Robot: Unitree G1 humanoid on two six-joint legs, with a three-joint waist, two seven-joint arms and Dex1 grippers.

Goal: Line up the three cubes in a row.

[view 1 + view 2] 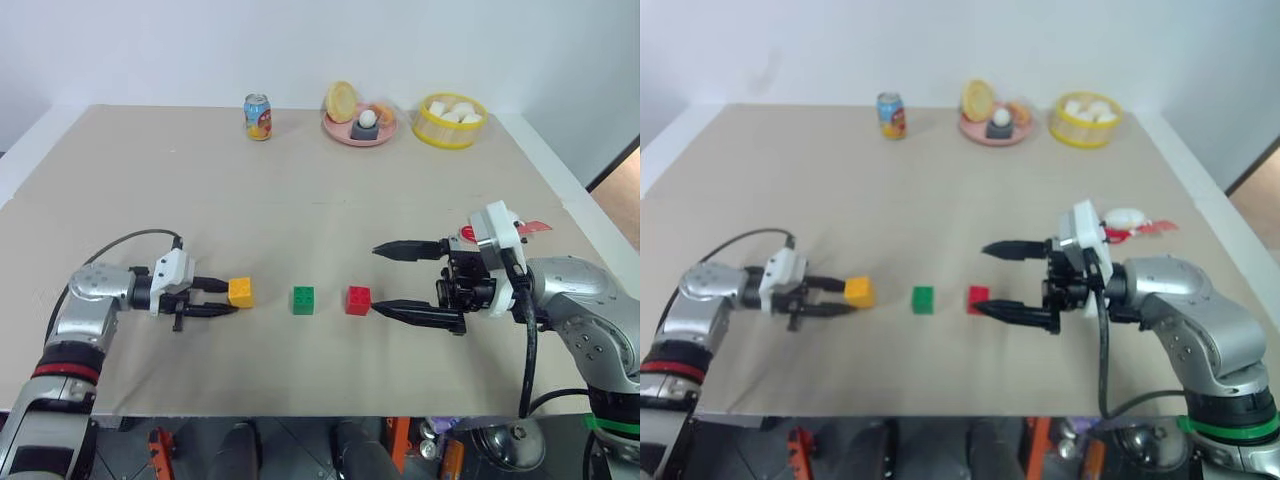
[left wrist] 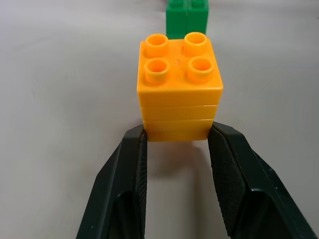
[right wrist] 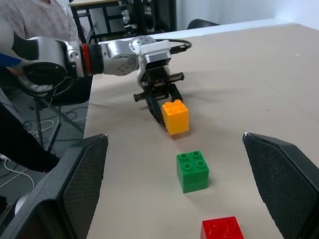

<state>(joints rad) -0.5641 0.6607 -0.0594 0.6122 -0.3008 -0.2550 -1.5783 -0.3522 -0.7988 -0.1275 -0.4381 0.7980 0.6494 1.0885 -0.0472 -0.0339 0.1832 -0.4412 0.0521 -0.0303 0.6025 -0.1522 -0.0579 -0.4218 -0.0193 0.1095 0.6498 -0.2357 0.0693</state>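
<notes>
On the desk (image 1: 300, 200), the left gripper (image 1: 228, 298) has its jaws clamped on the orange-yellow cube (image 1: 240, 292). Beside it sit the green cube (image 1: 303, 300) and red cube (image 1: 358, 300), then the right gripper (image 1: 375, 280), jaws spread wide and empty.

green cube (image 2: 186, 17) cut by wrist view's edge (top studs unseen), red cube (image 3: 222, 229) outside that view

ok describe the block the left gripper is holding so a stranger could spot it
On the tan table, three blocks sit in a row back from the near edge. The left gripper clamps the orange-yellow cube, the only one that colour, beside the green cube.
</notes>
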